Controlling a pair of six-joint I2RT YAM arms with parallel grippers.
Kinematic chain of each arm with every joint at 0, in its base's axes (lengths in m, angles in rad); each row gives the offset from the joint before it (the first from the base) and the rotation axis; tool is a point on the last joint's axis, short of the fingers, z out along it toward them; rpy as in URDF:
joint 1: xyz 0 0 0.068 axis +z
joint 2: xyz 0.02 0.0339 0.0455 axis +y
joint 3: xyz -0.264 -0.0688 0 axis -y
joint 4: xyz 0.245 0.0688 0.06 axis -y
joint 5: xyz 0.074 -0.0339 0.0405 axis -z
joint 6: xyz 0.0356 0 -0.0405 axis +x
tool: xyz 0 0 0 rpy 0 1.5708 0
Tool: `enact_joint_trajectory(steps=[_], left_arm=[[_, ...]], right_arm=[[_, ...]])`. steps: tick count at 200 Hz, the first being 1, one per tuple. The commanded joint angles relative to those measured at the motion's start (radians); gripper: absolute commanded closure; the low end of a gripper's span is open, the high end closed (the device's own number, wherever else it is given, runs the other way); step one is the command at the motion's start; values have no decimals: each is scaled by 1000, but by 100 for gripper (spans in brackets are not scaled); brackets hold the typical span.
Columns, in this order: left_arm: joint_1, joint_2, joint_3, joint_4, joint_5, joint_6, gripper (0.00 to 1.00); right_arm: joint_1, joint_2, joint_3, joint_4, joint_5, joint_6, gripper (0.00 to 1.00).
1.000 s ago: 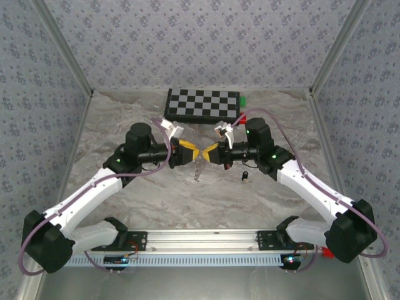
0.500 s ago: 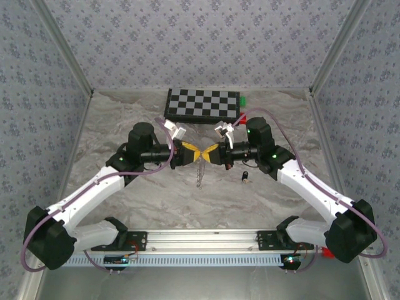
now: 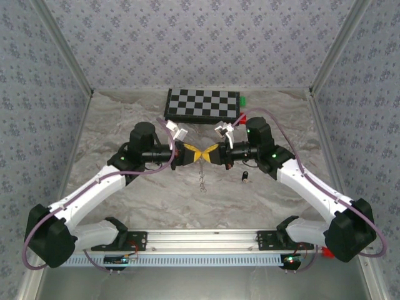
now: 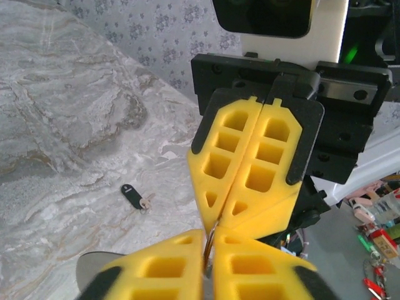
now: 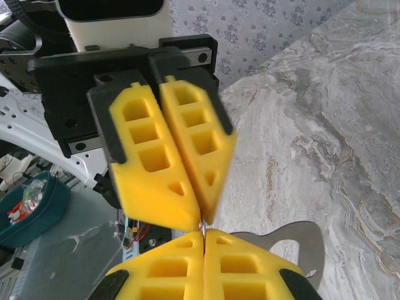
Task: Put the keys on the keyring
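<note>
My left gripper (image 3: pixel 195 153) and right gripper (image 3: pixel 208 152) meet tip to tip above the middle of the table. Both are shut on the keyring, a thin silvery wire pinched edge-on between the yellow fingertips (image 4: pixel 210 239) (image 5: pixel 203 225). Its lower part hangs down as a thin pale strand (image 3: pixel 201 178). In the right wrist view a flat grey metal piece with a cut-out (image 5: pixel 299 245) shows beside my fingers. The key (image 3: pixel 245 177), black head with a short metal part, lies alone on the marble table (image 4: pixel 132 195), right of the grippers and touching neither.
A checkerboard (image 3: pixel 203 104) lies at the back, with a green block (image 3: pixel 245 100) and a red block (image 3: pixel 242 117) at its right end. The aluminium rail (image 3: pixel 200 240) runs along the near edge. Patterned walls close in the table on three sides.
The two grippers have closed the gap and now touch tip to tip. The keyring's hanging part has swung from a slant to straight down. The key has not moved.
</note>
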Motion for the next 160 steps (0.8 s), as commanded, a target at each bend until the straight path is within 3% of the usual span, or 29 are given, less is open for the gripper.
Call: enact_joint_trajectory(steps=[1, 10, 38, 68, 79, 130, 160], left_arm=[[-10, 9, 34, -13, 18, 23, 95], [-13, 9, 38, -16, 18, 25, 100], [-20, 5, 29, 13, -18, 4, 100], [-21, -23, -24, 162, -68, -87, 100], [-22, -33, -37, 204, -85, -114, 100], [-48, -70, -93, 364, -201, -203, 100], [-78, -80, -128, 470, -287, -253, 100]], right_arm=[[4, -6, 31, 28, -43, 12, 100], [4, -8, 30, 27, -44, 12, 100], [4, -13, 23, 44, -42, 23, 100], [1, -50, -38, 144, 38, 79, 78], [-2, -66, -68, 188, 75, 102, 74], [-66, -148, -262, 495, 285, 286, 75], [-66, -138, -308, 602, 277, 338, 77]])
